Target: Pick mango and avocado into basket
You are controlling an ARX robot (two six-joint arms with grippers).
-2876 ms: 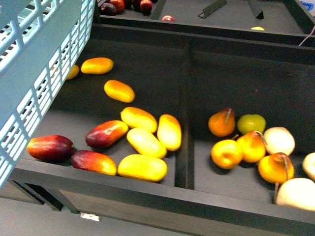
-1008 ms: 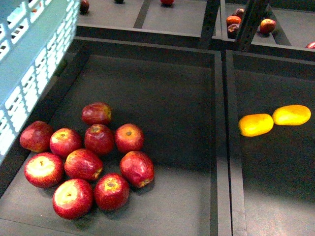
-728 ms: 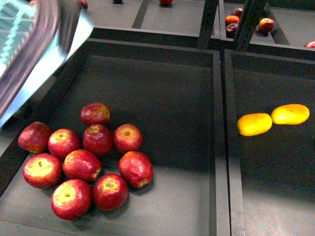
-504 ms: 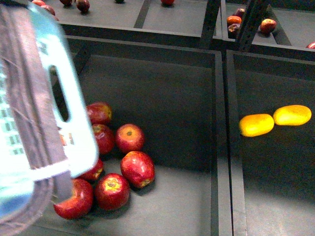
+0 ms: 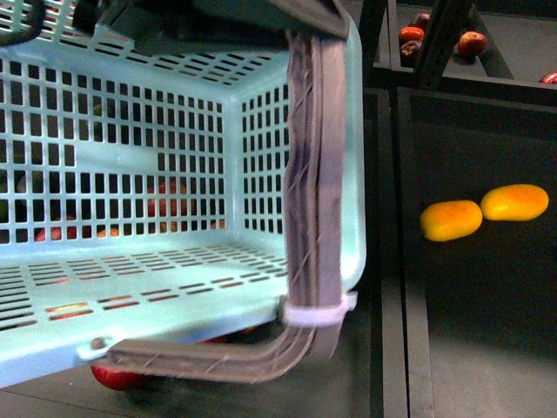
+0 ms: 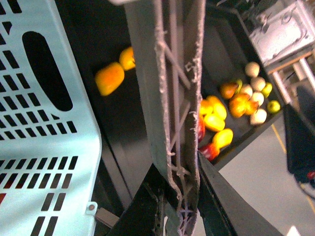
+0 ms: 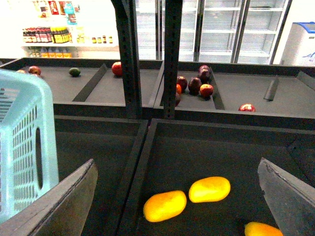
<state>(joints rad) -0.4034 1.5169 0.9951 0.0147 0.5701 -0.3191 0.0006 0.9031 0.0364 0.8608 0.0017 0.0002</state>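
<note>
Aqua plastic pretty much eats the left two thirds of the front view. The basket hangs tipped over, so its open side faces the camera. Red apples peek through the slots from behind the basket, and one more pokes out under its lower rim.

The brown-grey handle runs down the basket's right-hand edge, with a white zip tie cinched round it near the corner. The left gripper is clamped on that handle, and the left wrist view shows dark fingers either side of the strap.

Just right of the basket there's a dark divider between the bins. Past it the mango lies on the dark bin floor, well apart from the basket. A second mango sits right at its far end; touching or just beside, hard to call. A third mango shows half cut off in the same bin, farther still from the basket.

The right gripper hangs over that bin, grey fingers spread wide and gripping nothing.

The avocado looks to be the little dark green fruit on the raised shelf beyond the basket, though it's too small to be sure. Dark red fruit sits on that shelf too.
</note>
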